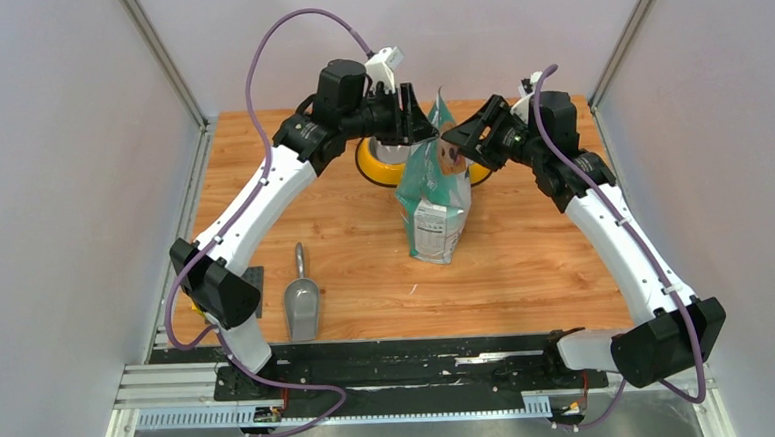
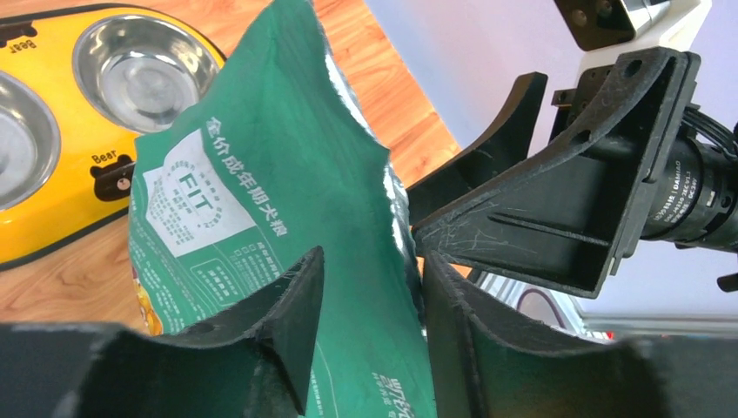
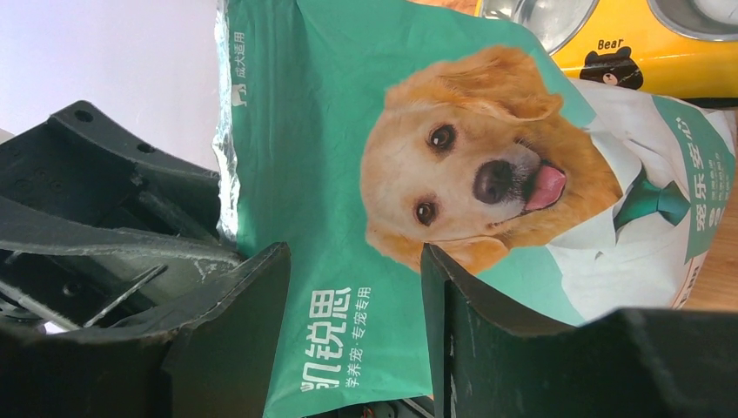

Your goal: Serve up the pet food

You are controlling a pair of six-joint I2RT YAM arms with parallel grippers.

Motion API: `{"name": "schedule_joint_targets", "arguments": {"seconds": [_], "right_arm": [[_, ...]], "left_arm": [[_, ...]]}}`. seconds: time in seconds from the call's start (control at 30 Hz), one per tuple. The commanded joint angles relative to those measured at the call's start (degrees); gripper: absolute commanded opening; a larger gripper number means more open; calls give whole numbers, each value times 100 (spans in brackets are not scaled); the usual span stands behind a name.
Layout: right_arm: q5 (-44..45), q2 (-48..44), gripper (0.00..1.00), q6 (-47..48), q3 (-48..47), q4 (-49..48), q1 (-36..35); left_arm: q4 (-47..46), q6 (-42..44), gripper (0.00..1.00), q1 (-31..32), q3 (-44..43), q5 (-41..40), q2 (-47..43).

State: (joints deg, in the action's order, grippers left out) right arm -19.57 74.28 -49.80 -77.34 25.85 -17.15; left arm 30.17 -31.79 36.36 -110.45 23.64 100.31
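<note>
The pet food itself is hidden; only its teal-green pouch (image 1: 435, 201) shows, standing upright mid-table with the golden retriever (image 3: 470, 165) on its front. My left gripper (image 1: 421, 125) is at the pouch's top edge from the left, and my right gripper (image 1: 456, 135) faces it from the right. In the left wrist view the left gripper (image 2: 372, 257) is open, with the pouch's printed back face (image 2: 261, 174) showing between its fingers. In the right wrist view the right gripper (image 3: 355, 251) is open too, framing the pouch's upper front face. Silver lining (image 3: 226, 131) shows along the pouch's top edge.
The yellow double feeder (image 1: 376, 164) with steel bowls (image 2: 144, 65) sits just behind the pouch. A grey metal scoop (image 1: 302, 298) lies on the wood near the front left. Grey walls close in both sides, and a black rail (image 1: 401, 363) runs along the near edge.
</note>
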Motion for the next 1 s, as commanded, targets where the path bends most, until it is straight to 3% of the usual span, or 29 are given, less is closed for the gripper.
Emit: {"name": "schedule_joint_targets", "arguments": {"seconds": [0.0,0.1,0.5,0.7,0.97], "right_arm": [[75,-25,56,78,-227,-200,-40],[85,-30,56,79,-229,-195,-36],[94,-69,56,75,-143,-189,-34],[59,-129,59,96,-131,-198,-40],[60,-184,61,110,-102,-206,-35]], "left_arm": [[145,193,57,23,-280,-200,-74],[60,175,64,21,-318,-259,-158],[-211,-4,61,20,-306,-499,-172],[-542,-90,68,21,-209,-500,-319],[-593,-133,49,21,-49,-482,-342]]}}
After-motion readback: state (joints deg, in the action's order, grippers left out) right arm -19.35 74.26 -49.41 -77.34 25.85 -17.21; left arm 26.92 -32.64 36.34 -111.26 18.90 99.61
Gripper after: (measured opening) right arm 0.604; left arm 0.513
